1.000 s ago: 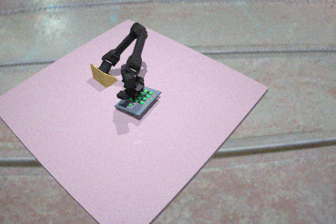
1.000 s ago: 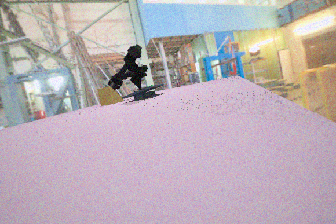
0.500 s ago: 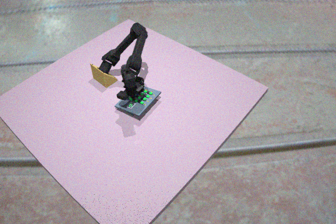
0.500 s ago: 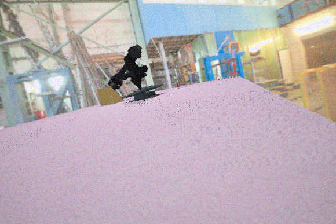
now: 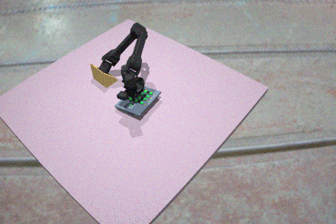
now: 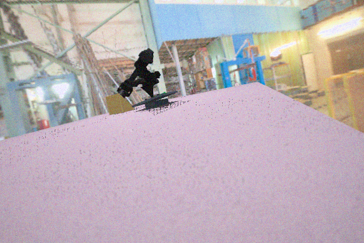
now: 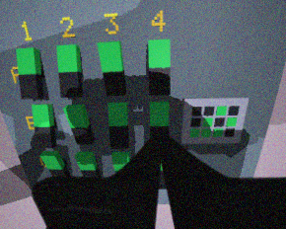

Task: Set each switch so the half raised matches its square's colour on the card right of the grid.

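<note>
Grey switch panel (image 5: 138, 103) lies near the middle of the pink bench top (image 5: 185, 117), slightly toward the far left corner, beside the arm's tan base (image 5: 102, 77). The black gripper (image 7: 159, 148), fingers pinched together and holding nothing, hangs low over the panel's near rows of green-and-dark switches (image 7: 113, 64), just beside the small card (image 7: 215, 121).

The black arm (image 5: 131, 51) folds sharply at its elbow, wrist pitched steeply downward, its gripper (image 7: 159, 148) pinched fully closed and empty, fingertips aimed toward twelve o'clock.
</note>
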{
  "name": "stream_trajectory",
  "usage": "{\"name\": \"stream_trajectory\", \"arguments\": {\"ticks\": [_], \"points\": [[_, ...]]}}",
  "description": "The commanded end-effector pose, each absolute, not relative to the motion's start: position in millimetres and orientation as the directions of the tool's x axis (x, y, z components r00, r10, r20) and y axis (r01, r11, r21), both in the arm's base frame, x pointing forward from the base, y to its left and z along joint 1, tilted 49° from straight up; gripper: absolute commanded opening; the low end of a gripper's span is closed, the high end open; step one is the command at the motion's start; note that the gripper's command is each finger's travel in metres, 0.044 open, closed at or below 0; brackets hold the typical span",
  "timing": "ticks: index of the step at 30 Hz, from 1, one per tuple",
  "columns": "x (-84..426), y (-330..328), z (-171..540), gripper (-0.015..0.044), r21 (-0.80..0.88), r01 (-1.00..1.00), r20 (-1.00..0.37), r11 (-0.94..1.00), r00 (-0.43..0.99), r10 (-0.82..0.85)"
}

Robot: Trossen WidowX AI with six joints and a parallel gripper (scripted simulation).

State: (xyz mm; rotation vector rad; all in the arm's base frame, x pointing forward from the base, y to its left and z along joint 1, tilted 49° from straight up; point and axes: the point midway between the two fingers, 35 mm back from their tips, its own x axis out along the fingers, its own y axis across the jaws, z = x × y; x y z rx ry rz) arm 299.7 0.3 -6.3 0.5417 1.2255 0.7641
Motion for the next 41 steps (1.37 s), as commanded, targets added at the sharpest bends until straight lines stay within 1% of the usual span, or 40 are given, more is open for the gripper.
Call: {"name": "stream_trajectory", "arguments": {"ticks": [1,11,15,17,20,25,41], "points": [[300,2,-7,0.0000,0.736,-0.222,-0.623,0.640,0.148,0.768],[300,-1,-6,0.0000,0.733,-0.225,-0.626,0.642,0.147,0.766],[295,-40,26,0.0000,0.733,-0.221,-0.633,0.643,0.127,0.764],[293,-48,33,0.0000,0.735,-0.221,-0.631,0.641,0.122,0.766],[293,-47,36,0.0000,0.735,-0.221,-0.632,0.641,0.122,0.766],[291,-24,73,0.0000,0.736,-0.220,-0.630,0.640,0.121,0.767],[291,-24,73,0.0000,0.736,-0.220,-0.630,0.640,0.121,0.767]]}}
